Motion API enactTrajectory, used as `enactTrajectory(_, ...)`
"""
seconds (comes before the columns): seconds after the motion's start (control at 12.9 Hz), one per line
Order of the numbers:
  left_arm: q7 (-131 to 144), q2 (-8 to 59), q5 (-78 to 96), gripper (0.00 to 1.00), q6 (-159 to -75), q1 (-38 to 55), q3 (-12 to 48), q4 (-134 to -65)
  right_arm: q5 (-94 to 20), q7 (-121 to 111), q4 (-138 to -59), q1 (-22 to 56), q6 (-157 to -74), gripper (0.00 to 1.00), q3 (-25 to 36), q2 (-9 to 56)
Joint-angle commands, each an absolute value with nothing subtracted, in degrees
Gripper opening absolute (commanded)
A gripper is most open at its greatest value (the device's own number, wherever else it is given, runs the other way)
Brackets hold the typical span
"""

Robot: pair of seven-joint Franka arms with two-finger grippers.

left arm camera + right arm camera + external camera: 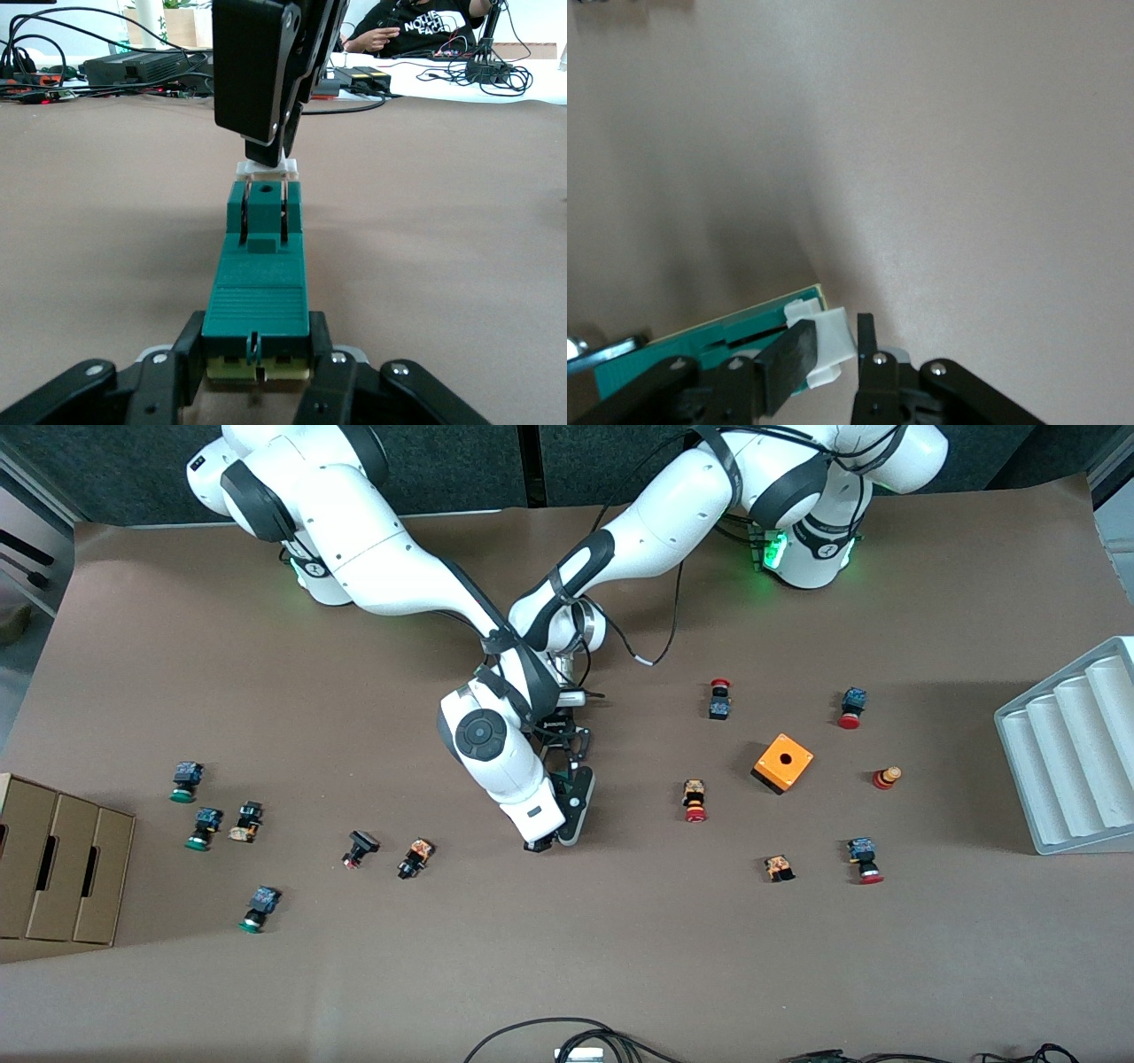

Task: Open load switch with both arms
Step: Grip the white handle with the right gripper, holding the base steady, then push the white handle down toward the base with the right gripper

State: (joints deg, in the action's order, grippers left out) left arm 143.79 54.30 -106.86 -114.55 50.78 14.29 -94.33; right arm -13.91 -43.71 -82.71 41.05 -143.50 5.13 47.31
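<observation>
The load switch (pixel 577 804) is a slim dark-green bar (pixel 258 282) in the middle of the table, where both arms meet. My left gripper (pixel 571 760) (pixel 257 356) is shut on one end of it, a finger (pixel 188 352) against each side of the green body. At the other end, my right gripper (pixel 547 841) (pixel 835 350) is shut on the small white sliding piece (pixel 837 341) (pixel 266 168), which sticks out past the green body (pixel 700 343). The left wrist view shows the right gripper (pixel 266 142) coming down onto that white piece from above.
An orange cube box (pixel 783 763) and several red-capped push buttons (pixel 695 801) lie toward the left arm's end, green-capped ones (pixel 185 780) toward the right arm's end. Cardboard boxes (pixel 62 859) stand at the right arm's end, a white ridged tray (pixel 1067 757) at the left arm's.
</observation>
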Motion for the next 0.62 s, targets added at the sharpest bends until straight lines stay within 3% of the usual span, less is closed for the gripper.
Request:
enactTrajectory(0.0,144.76,54.14,-108.19,0.49,-113.82,51.94,13.71,-94.39,-13.1,-42.54,-85.69,42.01,-140.28,0.27,5.01,44.74)
enactTrajectory(0.54,144.76,54.14,-108.19,0.49,-113.82,51.86,13.71,-94.39,-13.1,-42.54,-85.78,42.1,-138.96,0.27,5.01,43.95)
